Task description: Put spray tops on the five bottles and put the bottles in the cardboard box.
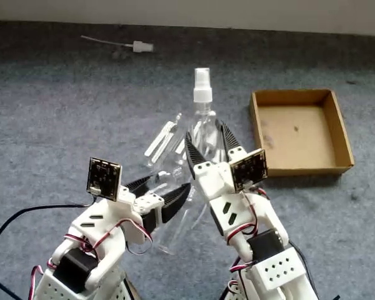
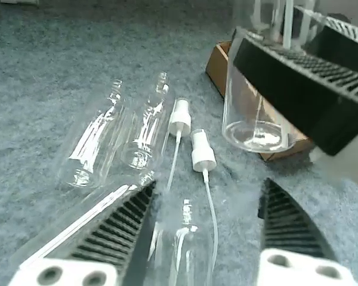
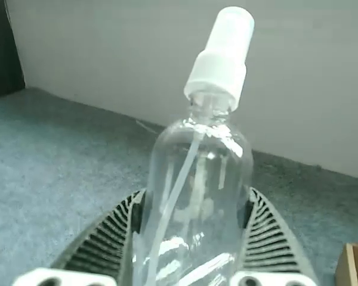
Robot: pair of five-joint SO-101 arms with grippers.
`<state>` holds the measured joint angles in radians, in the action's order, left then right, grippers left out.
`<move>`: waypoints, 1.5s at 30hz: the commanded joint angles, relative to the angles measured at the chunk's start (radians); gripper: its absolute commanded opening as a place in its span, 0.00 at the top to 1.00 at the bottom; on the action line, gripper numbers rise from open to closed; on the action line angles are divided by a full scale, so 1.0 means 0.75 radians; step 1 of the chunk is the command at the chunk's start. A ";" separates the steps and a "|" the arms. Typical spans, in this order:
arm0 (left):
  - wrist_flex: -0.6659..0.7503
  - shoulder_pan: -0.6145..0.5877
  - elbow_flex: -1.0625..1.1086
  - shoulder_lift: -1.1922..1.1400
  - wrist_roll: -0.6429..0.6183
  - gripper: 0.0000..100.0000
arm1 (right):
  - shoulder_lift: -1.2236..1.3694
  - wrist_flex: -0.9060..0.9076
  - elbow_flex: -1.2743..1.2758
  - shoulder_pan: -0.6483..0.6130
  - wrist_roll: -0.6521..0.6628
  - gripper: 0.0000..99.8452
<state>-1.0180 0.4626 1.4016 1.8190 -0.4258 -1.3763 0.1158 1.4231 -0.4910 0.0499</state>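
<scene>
My right gripper [image 1: 205, 131] is shut on a clear bottle [image 1: 203, 117] that carries a white spray top [image 1: 202, 84]. In the right wrist view the bottle [image 3: 194, 196] stands upright between the fingers, cap [image 3: 222, 53] on top. Its base [image 2: 256, 128] looks raised off the carpet. My left gripper [image 2: 206, 220] hangs open well above the carpet, with a bare bottle [image 2: 179, 250] lying under the gap. Two more capless bottles [image 2: 89, 149] [image 2: 146, 128] lie beyond it, beside two loose spray tops [image 2: 180, 119] [image 2: 203, 158]. The cardboard box [image 1: 337, 125] sits to the right with nothing in it.
Another spray top [image 1: 137, 45] with its long tube lies far back on the grey carpet near the wall. The box's corner [image 2: 218, 62] lies to the right of the held bottle. Open carpet stretches to the left.
</scene>
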 commanded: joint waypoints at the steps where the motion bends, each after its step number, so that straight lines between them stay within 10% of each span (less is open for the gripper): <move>1: -0.004 0.064 -0.009 0.005 0.014 0.92 | -0.015 -0.024 -0.212 0.009 -0.018 0.89; 20: 0.006 0.326 0.032 0.005 -0.106 0.97 | -0.013 -0.024 -0.261 -0.373 -0.010 0.89; 36: 0.008 0.073 -0.056 0.005 -0.317 0.97 | -0.026 0.032 -0.181 -0.373 -0.012 0.89; 45: -0.004 0.273 -0.060 0.005 -0.286 0.97 | -0.026 0.028 -0.177 -0.371 -0.010 0.89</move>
<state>-1.0180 0.5547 1.4170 1.8174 -0.6559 -1.3763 0.1404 1.3004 -0.7656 0.0437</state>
